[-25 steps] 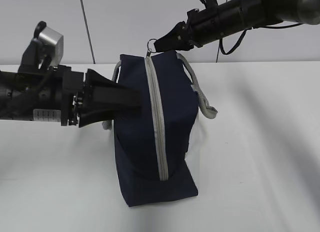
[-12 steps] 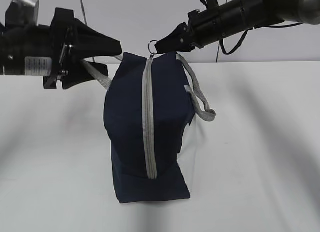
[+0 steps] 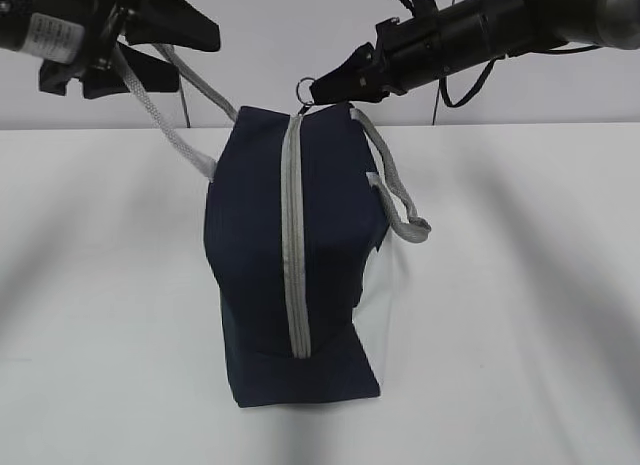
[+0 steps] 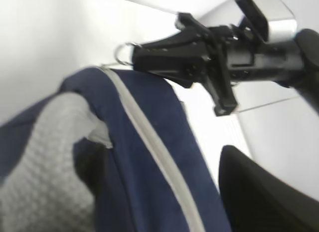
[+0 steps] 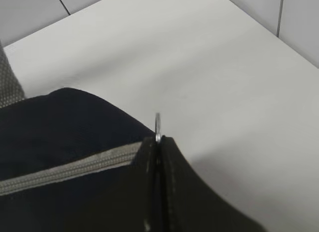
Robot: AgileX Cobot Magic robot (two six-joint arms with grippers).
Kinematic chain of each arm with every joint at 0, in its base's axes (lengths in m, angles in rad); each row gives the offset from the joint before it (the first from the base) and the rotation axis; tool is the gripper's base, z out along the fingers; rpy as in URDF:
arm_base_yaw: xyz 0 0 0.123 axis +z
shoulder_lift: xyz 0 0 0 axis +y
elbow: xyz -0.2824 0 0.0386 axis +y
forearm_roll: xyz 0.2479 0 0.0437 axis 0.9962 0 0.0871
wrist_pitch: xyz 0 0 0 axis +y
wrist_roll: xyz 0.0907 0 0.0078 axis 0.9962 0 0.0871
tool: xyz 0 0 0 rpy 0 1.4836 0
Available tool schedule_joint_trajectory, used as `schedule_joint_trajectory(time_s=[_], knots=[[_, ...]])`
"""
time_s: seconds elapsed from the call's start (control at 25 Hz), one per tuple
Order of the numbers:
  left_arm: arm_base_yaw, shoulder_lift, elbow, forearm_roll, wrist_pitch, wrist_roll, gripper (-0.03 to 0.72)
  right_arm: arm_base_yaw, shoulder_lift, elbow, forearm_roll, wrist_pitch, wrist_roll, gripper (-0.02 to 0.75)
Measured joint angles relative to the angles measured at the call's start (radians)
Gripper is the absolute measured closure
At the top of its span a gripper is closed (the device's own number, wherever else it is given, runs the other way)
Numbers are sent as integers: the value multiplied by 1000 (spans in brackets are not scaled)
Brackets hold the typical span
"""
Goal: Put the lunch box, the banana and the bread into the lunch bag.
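The bag (image 3: 295, 255) stands on end at mid-table (image 3: 520, 285), zipper (image 3: 293, 245) facing the ext. camera and apparently shut along its length. R gripper (image 3: 322, 88) is clamped on the ring pull (image 3: 304, 87) at the bag's top end; wrist cam shows both fingers pressed together w/ the ring poking out between them. L gripper (image 3: 150, 45), upper left, holds the grey handle (image 3: 165, 115) taut, webbing hooked over the open fingers. Fabric looks soft and floppy, prob. light; it sags unless held, so handle and pull are the sensible grips. Vs. 0.5 s ago, L gripper is higher and further left, strap stretched longer. Bag barely shifted. No food or box in view.
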Motion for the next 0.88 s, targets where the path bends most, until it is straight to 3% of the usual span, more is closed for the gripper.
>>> schedule_joint_trajectory(time_s=[0.24, 0.56, 0.88], knots=[[0, 1, -77, 281, -61, -141, 202, 0, 3, 0, 14, -3, -4, 754], [1, 21, -130, 346, -45, -159, 202, 0, 3, 0, 23, -3, -13, 754], [7, 67, -140, 478, 223, -191, 202, 0, 3, 0, 27, -3, -15, 754]])
